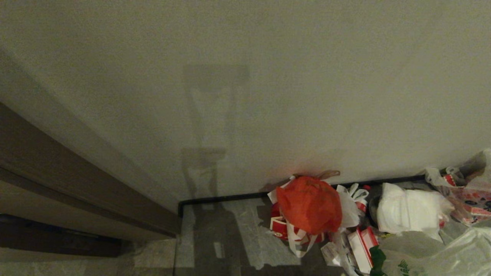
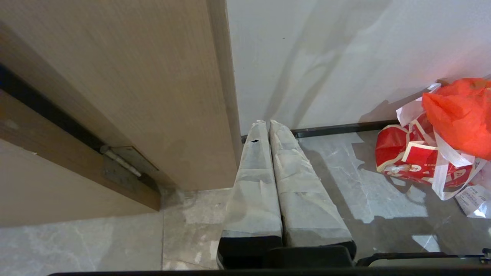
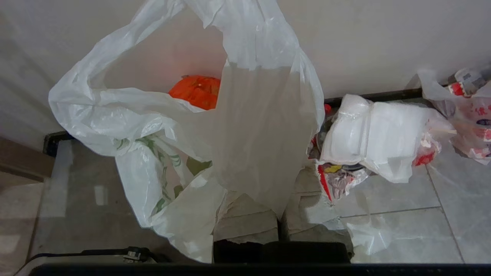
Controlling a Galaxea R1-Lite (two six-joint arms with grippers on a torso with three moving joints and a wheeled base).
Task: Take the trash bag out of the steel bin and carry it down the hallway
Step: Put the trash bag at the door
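Right gripper (image 3: 280, 214), seen from its wrist, is clamped on the trash bag (image 3: 215, 126), whose film drapes over both fingers and hangs open before the cream wall (image 3: 383, 38).

From the left wrist, the left gripper (image 2: 264, 124) has its fingers pressed together, empty, beside the wood door frame (image 2: 145, 96).

Head view: the orange-red bag (image 1: 308, 203) sits at 5 o'clock against the black baseboard (image 1: 222, 197); bare grey hallway floor (image 1: 238, 237) lies at 6 o'clock.

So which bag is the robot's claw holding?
The thin white trash bag with green marks, pinched in the right claw. The orange-red bag just lies on the floor by the wall.
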